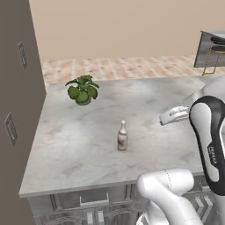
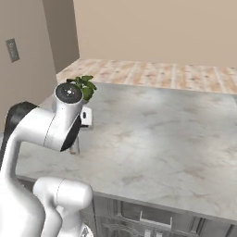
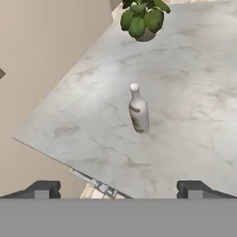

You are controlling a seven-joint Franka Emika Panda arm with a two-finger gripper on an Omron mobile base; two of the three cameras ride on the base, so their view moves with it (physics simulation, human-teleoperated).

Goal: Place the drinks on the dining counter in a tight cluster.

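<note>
Bottle: slim brown-and-white bottle point(image 3: 138, 110) stands upright on the tabletop point(image 1: 145, 99), alone, well apart from the potted plant point(image 1: 82, 90) at the far left corner; also seen in the left base view, a little in from the near edge.
Surface: this grey marbled tabletop sits over grey cabinet drawers point(image 1: 94, 208), so it is probably not the dining counter; the bottle likely needs carrying elsewhere.
Shape: rounded body, narrowing through a sloped shoulder to a thin neck and small pale cap; narrow foot.
Material: looks smooth and hard, like glass or glazed plastic, with a mottled brown band over white.
Handling: probably light and rigid; likely slick, and tippy because it is tall on a small base; a sideways nudge could topple it.
Where to grip: judged best across the widest part of the body, below the shoulder, with the jaws level; the neck seems too thin and tapered for a sure hold.
Jaws: gripper point(image 3: 118, 189) stands wide apart, holding nothing, back from the bottle and pointed toward it.
Tabletop texture: polished stone look, pale grey with tan veins, flat, little friction expected.
Plant: green leaves in a small round pot; not part of the job.
</note>
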